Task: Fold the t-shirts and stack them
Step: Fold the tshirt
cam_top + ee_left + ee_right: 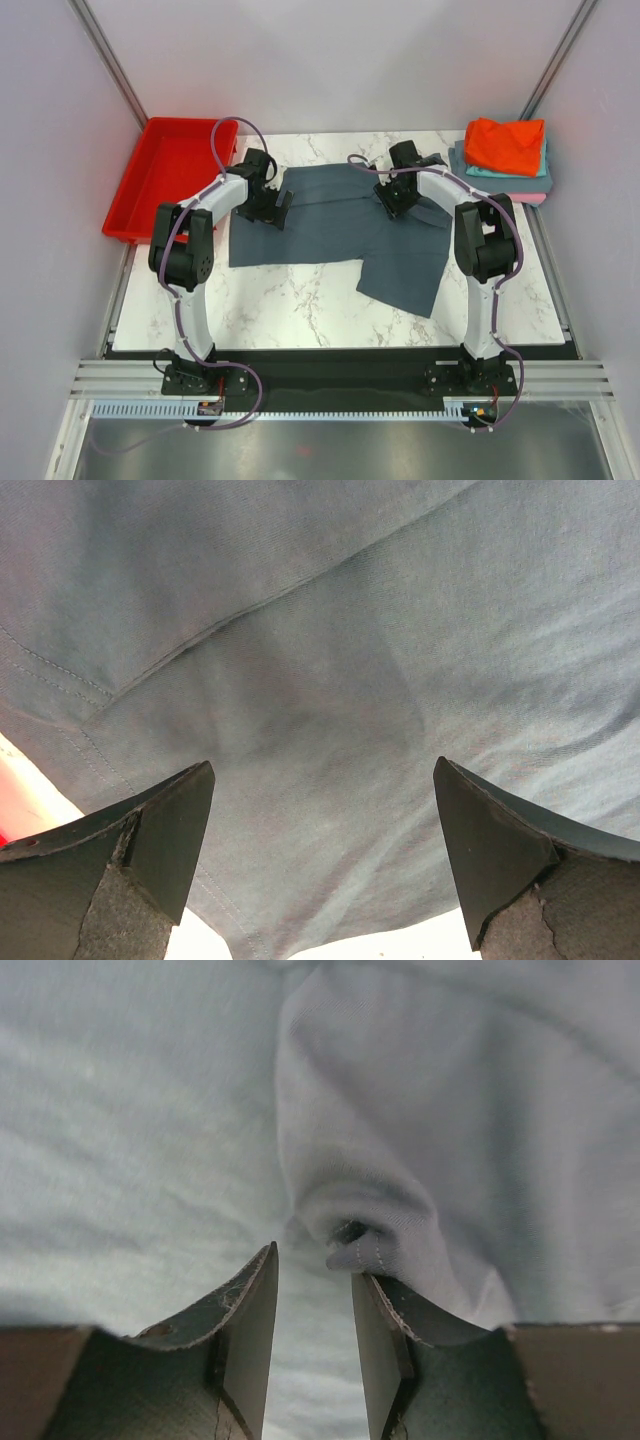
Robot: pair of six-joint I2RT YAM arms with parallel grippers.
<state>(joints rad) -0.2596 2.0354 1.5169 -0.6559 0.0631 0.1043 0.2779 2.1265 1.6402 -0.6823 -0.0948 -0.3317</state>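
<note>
Slate t-shirt (320, 230) under wide-spread left gripper (325, 780) and narrow-gapped right gripper (313, 1265)

White arms (192, 310), black joints (182, 250), purple cables (238, 122)

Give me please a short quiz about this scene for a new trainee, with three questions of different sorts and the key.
1. True or false: the orange-red shirt lies on top of the folded stack.
2. Choose one: the red tray stands A) at the far left, B) at the far right, C) between the two arms.
3. Fill in: the left tool is over the blue-grey shirt with its jaws ___ (open or shut).

Key: 1 true; 2 A; 3 open.
</note>
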